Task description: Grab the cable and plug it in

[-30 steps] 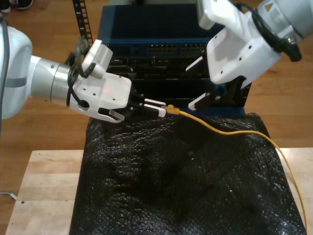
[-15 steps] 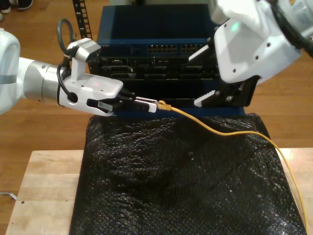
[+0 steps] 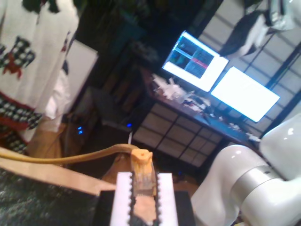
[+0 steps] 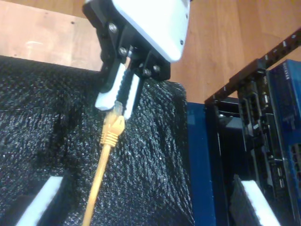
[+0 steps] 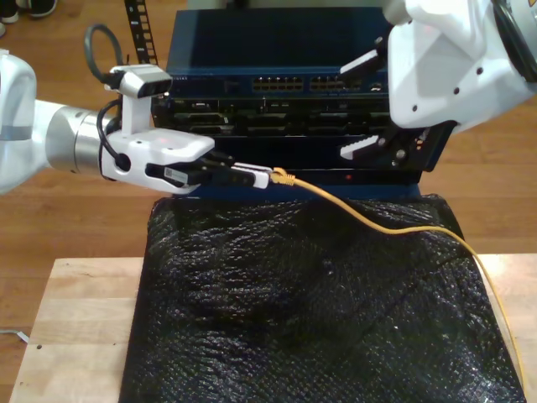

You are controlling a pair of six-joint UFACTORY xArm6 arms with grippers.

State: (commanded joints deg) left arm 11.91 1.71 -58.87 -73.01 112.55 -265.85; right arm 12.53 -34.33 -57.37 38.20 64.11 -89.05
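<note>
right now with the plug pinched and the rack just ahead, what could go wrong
My first gripper pinches the cable only at its plug, so the plug could twist between the pads and meet a port crooked. The cable's slack lies over the bumpy black sheet; it could drag or catch and tug the plug. My second gripper hangs open beside the blue rack and could clip it.

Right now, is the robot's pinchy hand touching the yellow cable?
Touching. In the first wrist view my first gripper has its white fingers pressed on both sides of the cable's plug end; the exterior view shows the same grip.
</note>
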